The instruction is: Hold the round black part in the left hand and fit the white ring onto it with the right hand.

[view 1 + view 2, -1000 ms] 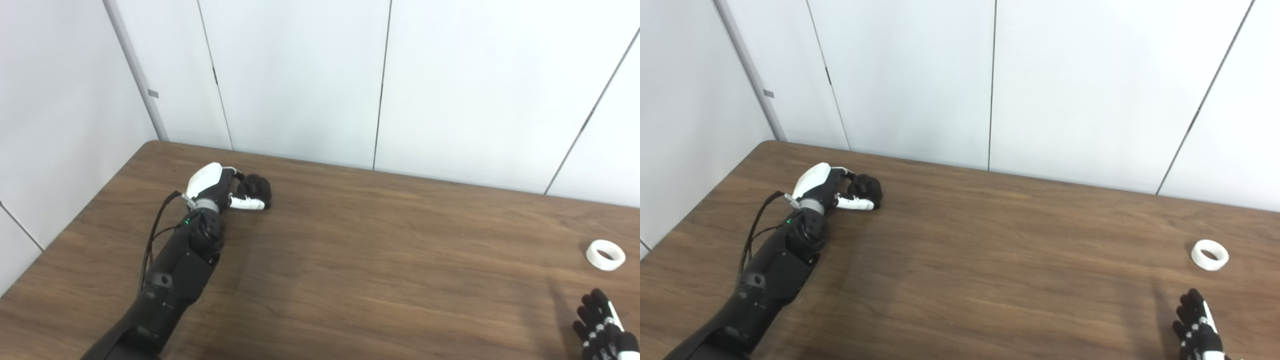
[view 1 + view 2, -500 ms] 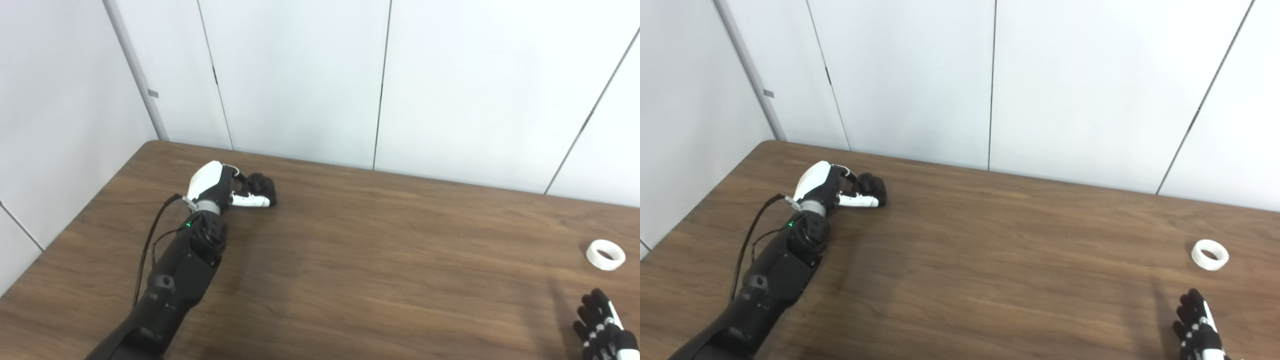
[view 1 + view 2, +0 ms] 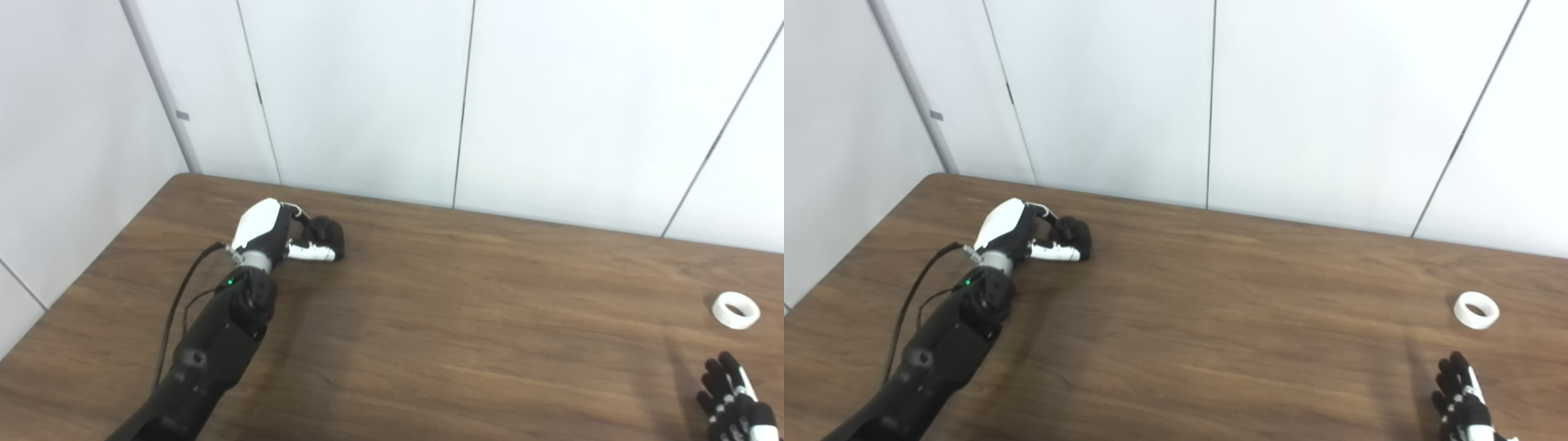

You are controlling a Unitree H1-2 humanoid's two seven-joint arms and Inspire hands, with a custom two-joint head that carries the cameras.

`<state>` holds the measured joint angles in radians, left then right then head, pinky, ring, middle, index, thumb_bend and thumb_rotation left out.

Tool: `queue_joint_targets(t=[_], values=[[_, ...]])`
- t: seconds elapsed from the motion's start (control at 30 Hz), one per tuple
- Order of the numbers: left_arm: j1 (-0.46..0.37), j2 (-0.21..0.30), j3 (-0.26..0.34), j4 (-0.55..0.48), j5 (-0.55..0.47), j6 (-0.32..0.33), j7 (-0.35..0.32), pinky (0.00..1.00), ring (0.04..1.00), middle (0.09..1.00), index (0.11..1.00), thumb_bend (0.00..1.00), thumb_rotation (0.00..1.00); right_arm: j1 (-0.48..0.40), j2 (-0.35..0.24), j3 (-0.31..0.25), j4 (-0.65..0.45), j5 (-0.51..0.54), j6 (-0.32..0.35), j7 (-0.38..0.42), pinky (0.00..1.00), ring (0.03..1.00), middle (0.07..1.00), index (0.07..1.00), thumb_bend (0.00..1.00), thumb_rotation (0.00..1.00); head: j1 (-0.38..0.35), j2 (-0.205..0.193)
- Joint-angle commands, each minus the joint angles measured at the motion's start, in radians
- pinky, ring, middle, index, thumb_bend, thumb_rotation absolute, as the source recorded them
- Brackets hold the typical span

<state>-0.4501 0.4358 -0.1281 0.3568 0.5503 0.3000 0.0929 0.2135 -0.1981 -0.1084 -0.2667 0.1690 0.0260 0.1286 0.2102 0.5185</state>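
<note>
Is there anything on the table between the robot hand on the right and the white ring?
No. Only bare table lies between the right robot hand and the ring, which sits just beyond its fingertips. The hand holds nothing.

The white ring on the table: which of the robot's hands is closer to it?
Right. The right hand sits just in front of the white ring; the left hand is far across the table, at the black part.

a bare lab or test room – plain white wall panels (image 3: pixel 367 92) behind a wood-grain table (image 3: pixel 459 318).
</note>
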Motion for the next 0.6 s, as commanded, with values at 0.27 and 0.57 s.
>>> queue_joint_targets(t=[0.27,0.57], values=[[0.097,0.018,-0.021,-0.312,0.084,-0.019,-0.01,1.0,0.919,0.803,0.484,0.52,0.05,0.018,0.021,0.013,-0.029,-0.002,0.005,-0.007,1.0,0.981,0.96,0.963,0.58,1.0,-0.062,0.032],[0.227,-0.022,-0.052,-0.58,0.113,-0.008,-0.121,1.0,0.934,0.808,0.484,0.52,0.05,0.013,0.034,0.028,-0.033,-0.048,-0.007,-0.016,1.0,0.964,0.939,0.956,0.59,1.0,-0.128,0.074]])
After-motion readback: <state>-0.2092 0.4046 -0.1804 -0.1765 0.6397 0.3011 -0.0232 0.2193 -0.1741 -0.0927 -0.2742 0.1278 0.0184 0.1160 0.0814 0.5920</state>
